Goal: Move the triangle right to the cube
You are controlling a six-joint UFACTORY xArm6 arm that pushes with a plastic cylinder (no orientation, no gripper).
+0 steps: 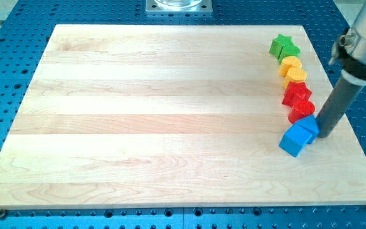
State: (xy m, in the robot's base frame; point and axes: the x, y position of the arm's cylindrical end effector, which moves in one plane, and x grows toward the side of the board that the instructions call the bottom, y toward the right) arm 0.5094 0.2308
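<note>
Camera view: the wooden worktop (170, 114) is lying on a blue perforated base (5, 19), and all the blocks are sitting in a column near the view's right edge. A green star (284, 46) is heading the column at the view's top. Below it, a yellow block (292, 69) of unclear shape is touching a red star-like block (298, 100). At the column's bottom, two blue blocks are pressing together: a blue cube (292, 141) at the lower left and a blue, wedge-like triangle (309, 128) just above and to its right. My tip (324, 135) is resting against the triangle's right side. There is no claw on this rod, so no open or closed state applies.
</note>
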